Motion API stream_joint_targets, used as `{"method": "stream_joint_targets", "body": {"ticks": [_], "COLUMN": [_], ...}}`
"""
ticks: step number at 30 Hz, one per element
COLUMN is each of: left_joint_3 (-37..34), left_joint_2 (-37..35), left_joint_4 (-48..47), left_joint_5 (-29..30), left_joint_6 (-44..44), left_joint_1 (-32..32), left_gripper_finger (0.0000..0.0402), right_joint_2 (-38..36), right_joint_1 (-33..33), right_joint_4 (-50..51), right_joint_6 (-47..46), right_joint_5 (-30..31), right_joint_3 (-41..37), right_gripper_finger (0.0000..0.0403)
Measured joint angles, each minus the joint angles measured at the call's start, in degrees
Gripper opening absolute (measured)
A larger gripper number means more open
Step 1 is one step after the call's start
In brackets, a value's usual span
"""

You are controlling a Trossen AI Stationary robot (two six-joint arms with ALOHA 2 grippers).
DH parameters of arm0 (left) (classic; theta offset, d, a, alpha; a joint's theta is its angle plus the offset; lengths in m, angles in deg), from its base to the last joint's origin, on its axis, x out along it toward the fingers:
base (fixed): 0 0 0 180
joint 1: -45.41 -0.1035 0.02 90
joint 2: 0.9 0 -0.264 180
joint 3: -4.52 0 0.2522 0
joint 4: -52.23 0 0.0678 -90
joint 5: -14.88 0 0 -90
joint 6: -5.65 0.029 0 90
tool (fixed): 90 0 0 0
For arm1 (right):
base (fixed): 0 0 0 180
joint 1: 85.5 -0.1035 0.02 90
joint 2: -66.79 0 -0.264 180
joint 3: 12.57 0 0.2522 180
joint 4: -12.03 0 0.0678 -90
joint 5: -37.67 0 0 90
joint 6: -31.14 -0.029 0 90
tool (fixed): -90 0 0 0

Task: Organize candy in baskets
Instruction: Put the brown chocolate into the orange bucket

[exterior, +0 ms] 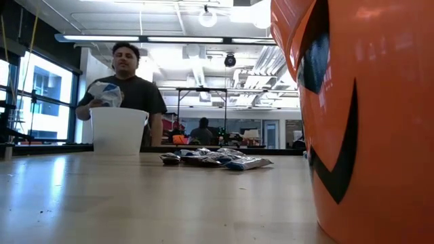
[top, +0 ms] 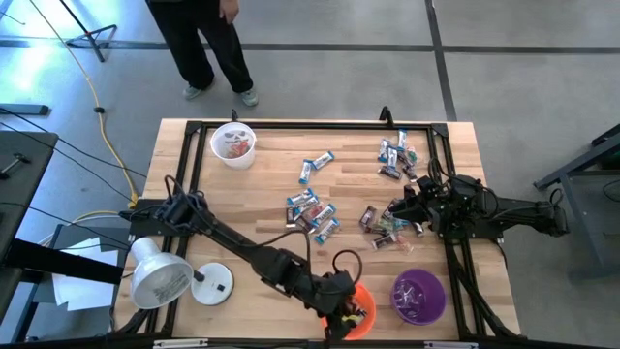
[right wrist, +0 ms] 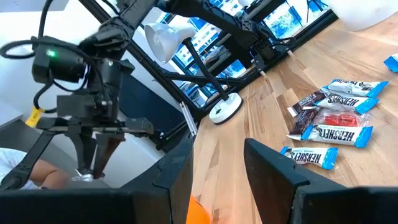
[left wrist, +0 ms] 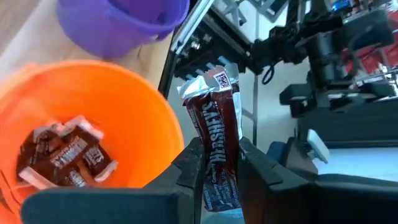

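Observation:
My left gripper point(left wrist: 215, 150) is over the near rim of the orange basket point(left wrist: 118, 99), shut on a dark brown candy bar point(left wrist: 214, 115). Several brown bars point(left wrist: 65, 158) lie in that basket's bottom. The purple basket point(top: 418, 296) stands to its right and the white basket point(top: 233, 143) at the far left. Loose blue-and-white candy point(top: 312, 208) and a brown and pinkish pile point(top: 392, 231) lie mid-table. My right gripper point(right wrist: 217, 158) is open, raised beside that pile point(right wrist: 333, 118), with nothing between its fingers. My left gripper pinches the brown bar's one end point(left wrist: 216, 171) between its two fingers, which lie along the bar. The right wrist view shows the left gripper's fingers point(right wrist: 93, 155) slanting down. The bar is lifted clear, and its free crimped end point(left wrist: 208, 84) sticks out past the fingertips, beside the orange rim.
A white dome lamp point(top: 160, 276) with a round base point(top: 213, 283) stands near the left arm. A black frame point(top: 320, 124) runs round the table's edges. A person point(exterior: 122, 81) stands behind the far edge. More blue-and-white candy point(top: 395, 155) lies at the far right.

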Motion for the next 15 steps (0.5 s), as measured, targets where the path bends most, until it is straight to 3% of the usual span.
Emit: {"method": "stream_joint_targets", "body": {"ticks": [5,15], "left_joint_3": [0.0,0.0], "left_joint_2": [0.8,0.8], "left_joint_4": [0.6,-3.8], "left_joint_5": [-0.5,3.0], "left_joint_6": [-0.2,10.3], "left_joint_1": [0.5,-1.8], "left_gripper_finger": [0.0051,0.0055], "right_joint_2": [0.0,0.0], "right_joint_1": [0.0,0.0], "right_joint_4": [0.0,0.0], "right_joint_6": [0.0,0.0], "right_joint_5": [0.0,0.0], "right_joint_3": [0.0,0.0], "right_gripper_finger": [0.0138,0.0138]}}
